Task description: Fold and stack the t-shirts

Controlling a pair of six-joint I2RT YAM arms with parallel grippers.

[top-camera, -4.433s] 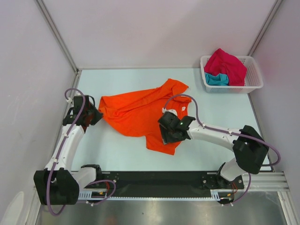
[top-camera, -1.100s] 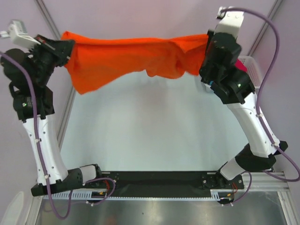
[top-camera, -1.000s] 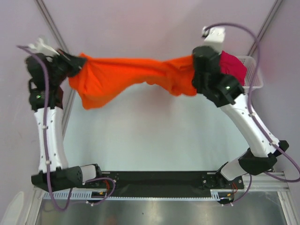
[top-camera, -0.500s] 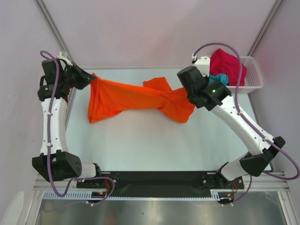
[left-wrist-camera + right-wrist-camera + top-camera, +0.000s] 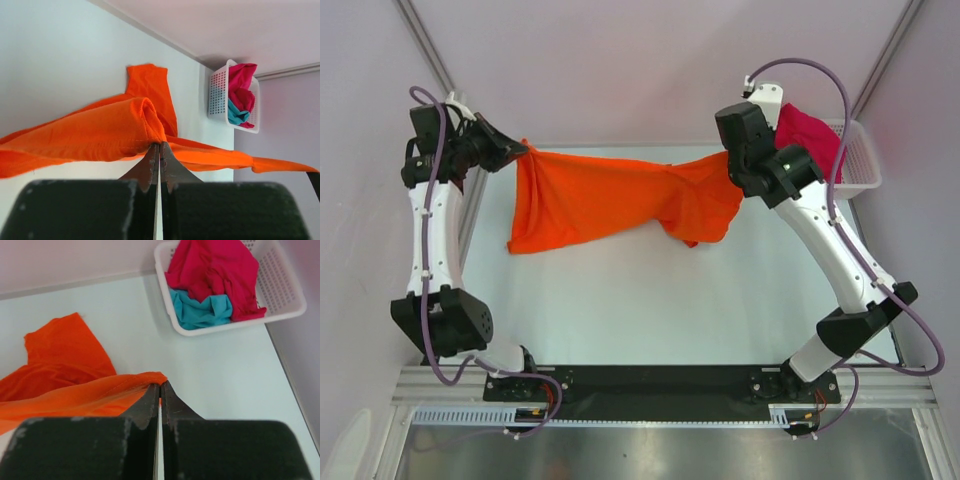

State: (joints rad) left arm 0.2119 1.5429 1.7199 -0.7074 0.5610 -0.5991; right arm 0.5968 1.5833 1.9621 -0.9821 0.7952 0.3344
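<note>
A bright orange t-shirt (image 5: 610, 195) hangs stretched between both arms above the far half of the table, its lower edge drooping to the surface. My left gripper (image 5: 523, 152) is shut on its left corner, seen pinched at the tips in the left wrist view (image 5: 159, 145). My right gripper (image 5: 728, 160) is shut on the right corner, and the cloth (image 5: 75, 390) bunches at the closed tips (image 5: 160, 386). A crimson-pink t-shirt (image 5: 212, 270) and a teal t-shirt (image 5: 200, 310) lie crumpled in the basket.
A white lattice basket (image 5: 860, 165) stands at the table's far right corner, close behind the right arm. Grey walls close the table in on the left, back and right. The pale table surface (image 5: 650, 300) spreads in front of the hanging shirt.
Both arms came down from a high lift and spread apart. In the last half second the shirt rose slightly off the table and pulled tauter between the grippers.
</note>
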